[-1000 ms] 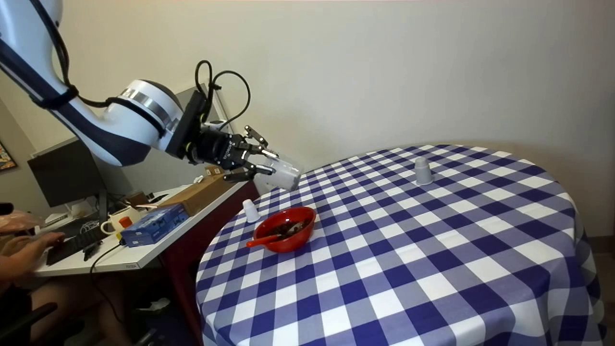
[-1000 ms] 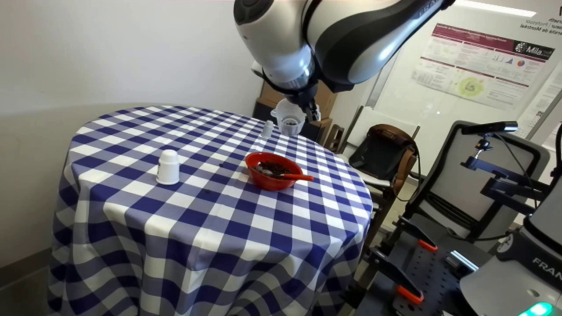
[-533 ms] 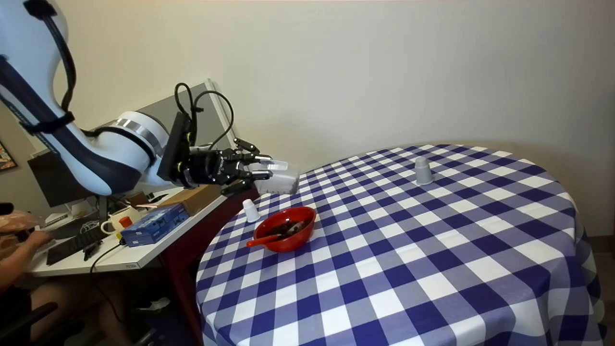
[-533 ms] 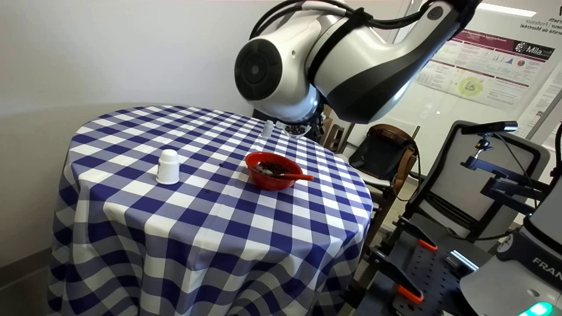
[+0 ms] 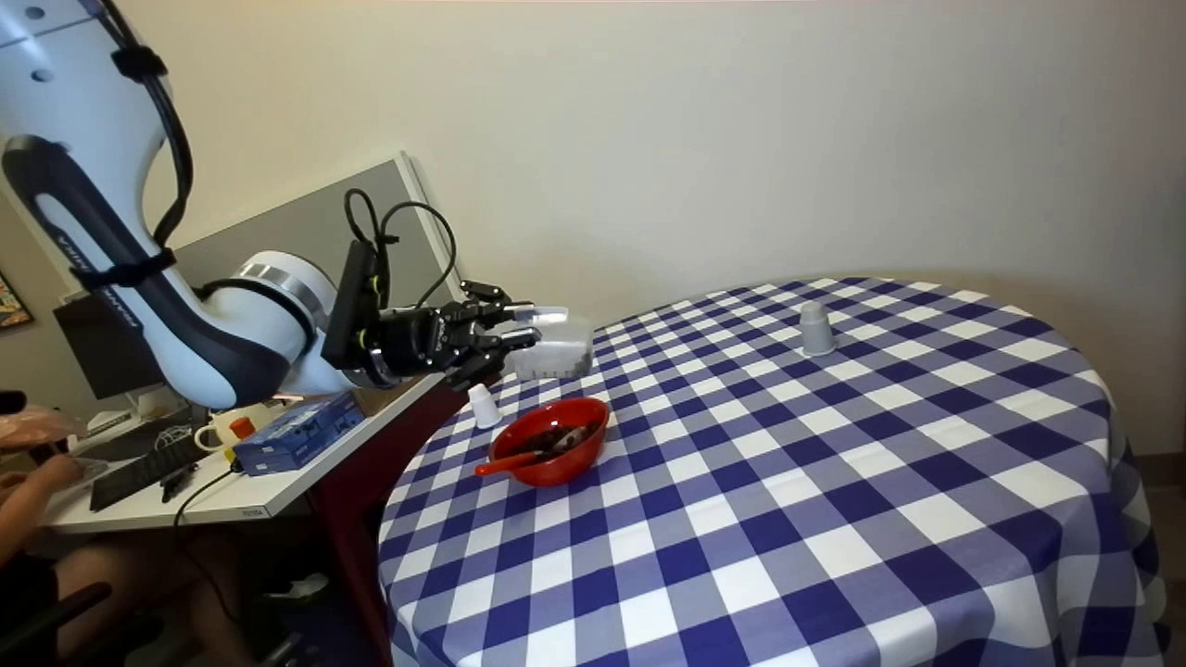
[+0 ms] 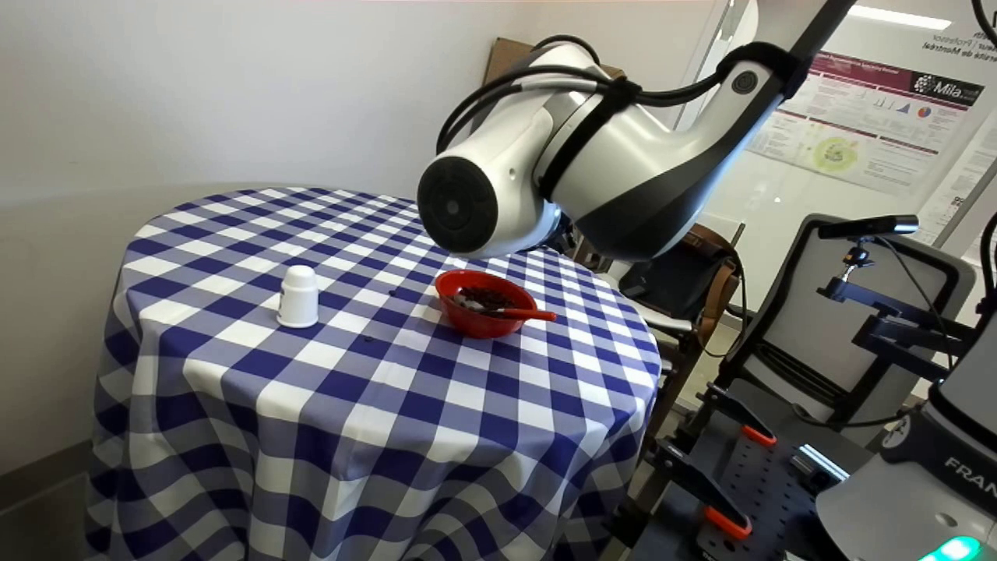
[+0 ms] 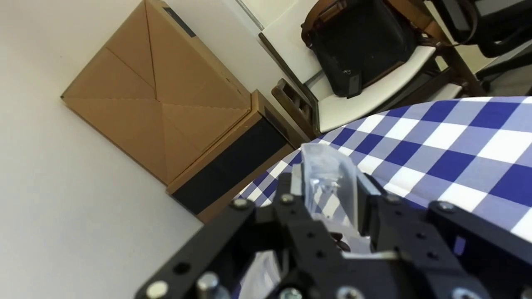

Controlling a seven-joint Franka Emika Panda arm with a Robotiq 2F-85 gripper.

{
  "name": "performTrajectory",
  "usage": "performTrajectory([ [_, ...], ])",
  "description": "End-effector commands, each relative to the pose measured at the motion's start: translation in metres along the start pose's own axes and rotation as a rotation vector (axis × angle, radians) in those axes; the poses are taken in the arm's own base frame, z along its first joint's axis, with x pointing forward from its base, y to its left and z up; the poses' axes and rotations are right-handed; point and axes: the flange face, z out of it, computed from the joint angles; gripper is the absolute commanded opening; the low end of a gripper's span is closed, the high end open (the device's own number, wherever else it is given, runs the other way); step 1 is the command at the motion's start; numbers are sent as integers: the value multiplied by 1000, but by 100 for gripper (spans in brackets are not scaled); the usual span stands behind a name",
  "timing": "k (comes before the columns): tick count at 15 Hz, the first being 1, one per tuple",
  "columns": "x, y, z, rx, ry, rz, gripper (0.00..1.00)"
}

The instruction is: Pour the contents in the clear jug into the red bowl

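Fingers of the gripper stand narrow, clamped on the handle of the clear jug, which is held aloft. In the wrist view a few dark pieces show inside the jug at 6 o'clock from that handle; the rest of the jug's inside is hidden by the gripper. In an exterior view, taking the red bowl as the middle of a clock, the jug is at 12 o'clock, higher up and apart from the bowl; whether it is straight above, I cannot tell. The bowl rests on the checked tablecloth with dark bits inside, and a red utensil juts out over its side at 8 o'clock. Near the bowl at 10 o'clock stands a small white container; well apart from it at 2 o'clock stands a second white container. Past the cloth at 9 o'clock a blue box lies on a desk. Farther off in the wrist view, reckoned from the handle, a black bag rests on a chair at 12 o'clock and a cardboard box shows at 10.
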Motion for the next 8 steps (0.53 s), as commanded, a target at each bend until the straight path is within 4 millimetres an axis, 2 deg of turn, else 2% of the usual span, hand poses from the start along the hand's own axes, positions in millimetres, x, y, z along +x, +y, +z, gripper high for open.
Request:
performTrajectory([
  [1,9,0,0,-110,-37,10,12],
  [8,14,0,-7,-301,-62,32,12],
])
